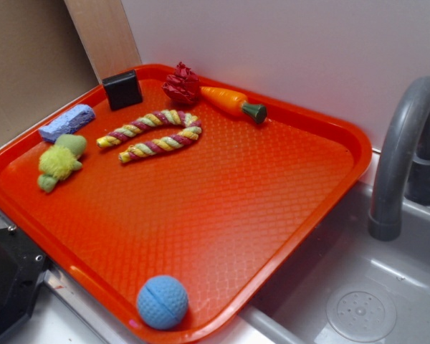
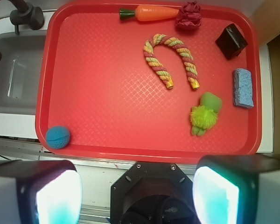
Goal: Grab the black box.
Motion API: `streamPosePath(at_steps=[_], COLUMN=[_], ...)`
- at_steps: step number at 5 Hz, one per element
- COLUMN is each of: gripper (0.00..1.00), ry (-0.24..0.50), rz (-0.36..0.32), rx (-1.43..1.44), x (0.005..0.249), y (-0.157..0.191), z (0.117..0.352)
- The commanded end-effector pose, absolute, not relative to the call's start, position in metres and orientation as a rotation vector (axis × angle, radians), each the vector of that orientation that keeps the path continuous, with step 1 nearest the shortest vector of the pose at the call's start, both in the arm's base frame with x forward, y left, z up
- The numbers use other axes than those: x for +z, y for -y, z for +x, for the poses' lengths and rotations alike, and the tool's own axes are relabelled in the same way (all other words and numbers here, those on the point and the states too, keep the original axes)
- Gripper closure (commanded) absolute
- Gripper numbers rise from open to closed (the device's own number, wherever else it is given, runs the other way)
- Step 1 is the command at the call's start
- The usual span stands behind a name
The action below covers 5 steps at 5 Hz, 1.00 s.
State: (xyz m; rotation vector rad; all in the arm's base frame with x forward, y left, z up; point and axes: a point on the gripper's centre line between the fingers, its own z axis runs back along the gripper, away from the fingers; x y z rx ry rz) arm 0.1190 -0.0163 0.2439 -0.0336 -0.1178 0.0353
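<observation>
On the bench beside a grey sink (image 1: 387, 301), a wide orange-red plastic tray (image 2: 107, 116) holds every loose item. The small matte black rectangular box (image 2: 231, 41) stands in the tray's far corner by the wooden board (image 1: 104, 32), tilted slightly, with nothing on top of it. Just beside it lies the lavender-blue oblong block (image 2: 243, 87); the dark red pinecone-like toy (image 2: 188, 15) sits near it, touching the orange plastic carrot (image 2: 151, 13). A striped rope bent into a U (image 2: 170, 58) and a fuzzy green toy (image 2: 205, 113) lie toward the tray's middle, a blue ball (image 2: 58, 137) at the near rim. The fingers (image 2: 58, 196) are spread wide apart, empty, over the near edge of the tray, well apart from the box.
</observation>
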Motion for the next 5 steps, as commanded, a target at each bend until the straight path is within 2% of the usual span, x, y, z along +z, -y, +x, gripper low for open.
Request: streamPosePath(at_steps=[1,2,3,4,5], gripper=[0.0,0.0,0.0,0.0,0.0], ry=[0.118,0.11,0.088,0.072,0.051], rz=[-0.034,0.035,0.084,0.087,0.058], rx=[0.035,0.101,0.174,0.182,0.193], x=[0.244,0.223,0.202,0.188,0.177], y=[0.016,-0.007,-0.036,-0.057,-0.095], z=[0.119,0.141,0.176,0.195,0.211])
